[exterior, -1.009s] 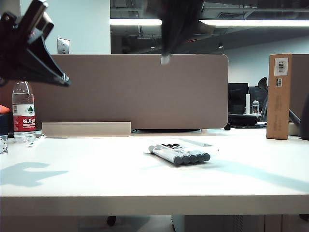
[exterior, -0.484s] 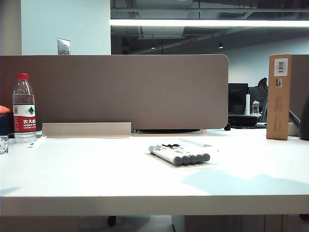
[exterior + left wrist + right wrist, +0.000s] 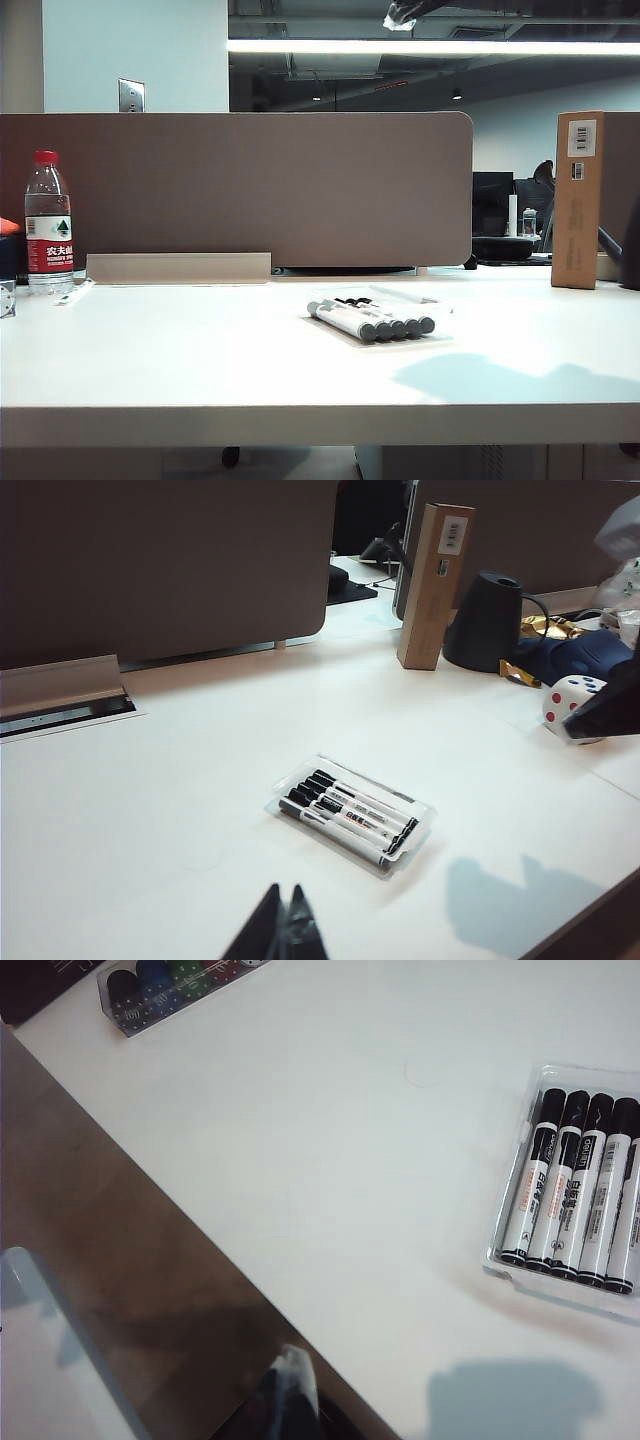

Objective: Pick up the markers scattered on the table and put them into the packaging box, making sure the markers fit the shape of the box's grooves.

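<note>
Both arms have lifted almost out of the exterior view since a second ago, leaving the markers (image 3: 370,319) in the packaging box (image 3: 436,306) mid-desk (image 3: 150,370), long axes slanting toward the front edge. Left wrist view: the left fingers (image 3: 283,927) look clenched and empty, well above the box, markers lying diagonally ahead. Right wrist view: the right fingers (image 3: 290,1392), clenched and empty, hover by the desk's edge, markers parallel, caps together.

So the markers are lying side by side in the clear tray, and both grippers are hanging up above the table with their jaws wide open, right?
Not quite. The markers do lie side by side in the clear tray, but the left gripper and right gripper are shut, as both wrist views show.
</note>
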